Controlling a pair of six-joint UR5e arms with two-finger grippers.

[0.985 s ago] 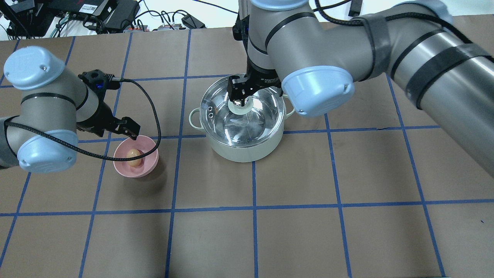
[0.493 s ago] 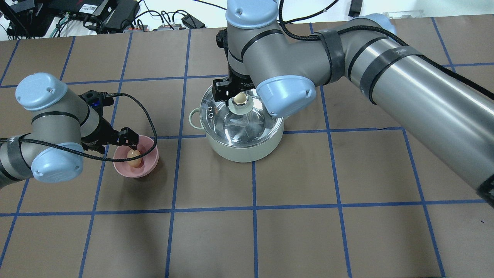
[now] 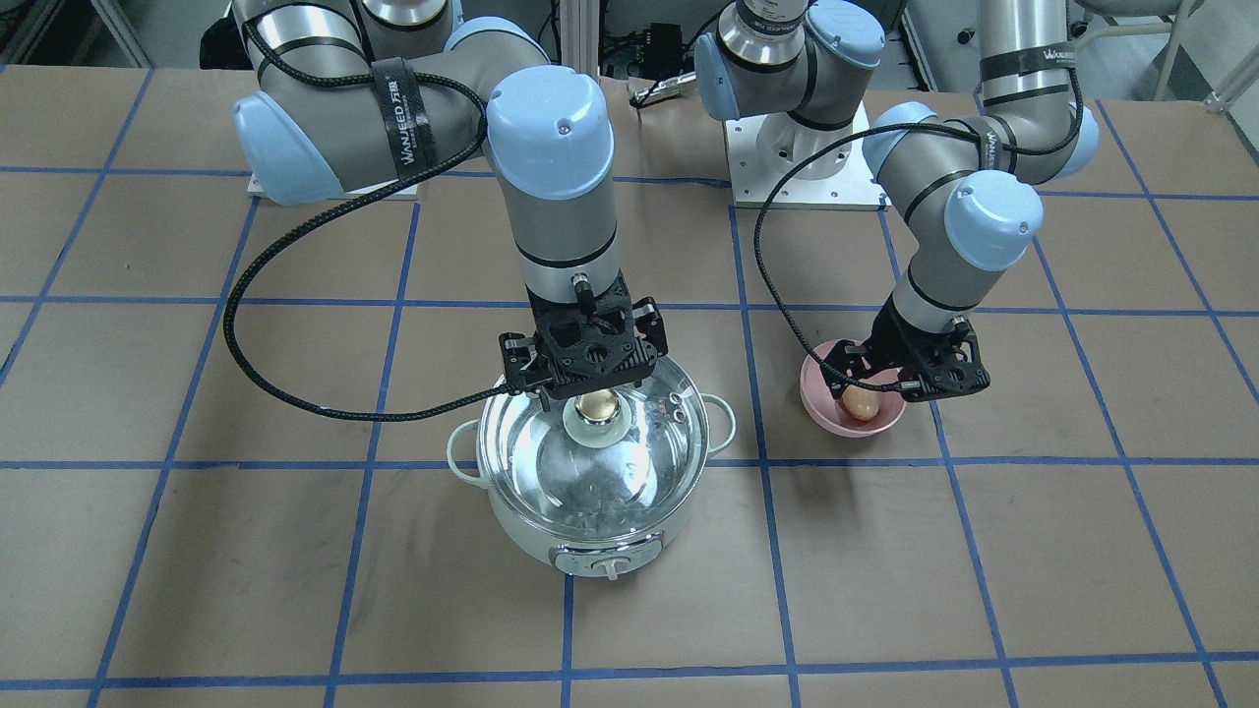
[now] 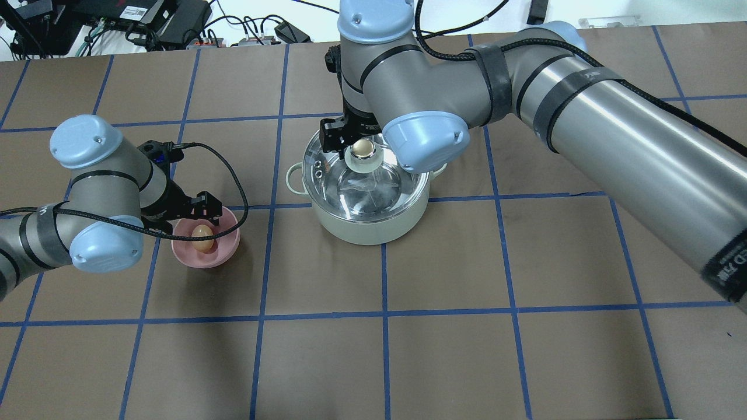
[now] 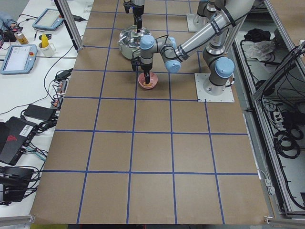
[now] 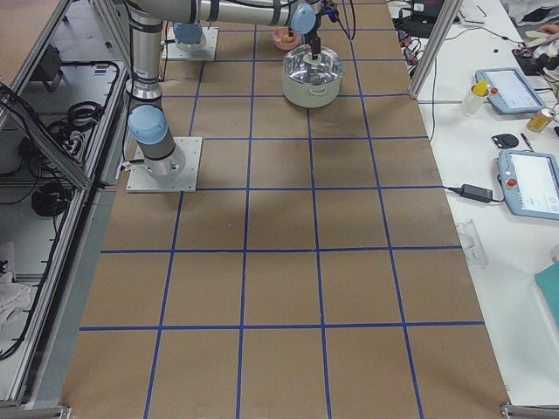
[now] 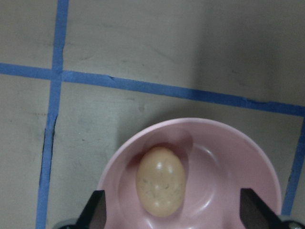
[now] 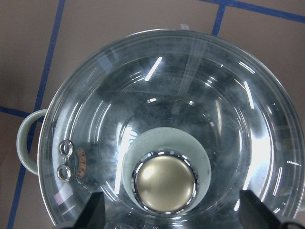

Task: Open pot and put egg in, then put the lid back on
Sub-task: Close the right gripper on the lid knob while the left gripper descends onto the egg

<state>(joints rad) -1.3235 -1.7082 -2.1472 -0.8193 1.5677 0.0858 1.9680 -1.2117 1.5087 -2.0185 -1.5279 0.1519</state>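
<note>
Brown bench (image 4: pixel 467 361): blue tape grid (image 4: pixel 383 318), cables (image 4: pixel 245 26) beyond.
Left pincer (image 7: pixel 175 212), right pincer (image 8: pixel 174 212): both spread.
Cut off: lid (image 4: pixel 373 186) rim under right arm (image 4: pixel 583 111).

Right gripper (image 3: pixel 582 385): mid-table, far side, pointing straight down, jaws spread wide.
Left gripper (image 3: pixel 920 383): well to its left, pointing down, jaws spread wide.

Lid (image 4: pixel 350 188) on pot (image 4: pixel 369 231); egg (image 4: pixel 202 233) well apart

Lid (image 4: pixel 379 185) on pot (image 4: pixel 373 228), right gripper (image 4: pixel 352 139) over its knob, egg (image 4: pixel 202 238) in pink bowl (image 4: pixel 229 247)
</note>
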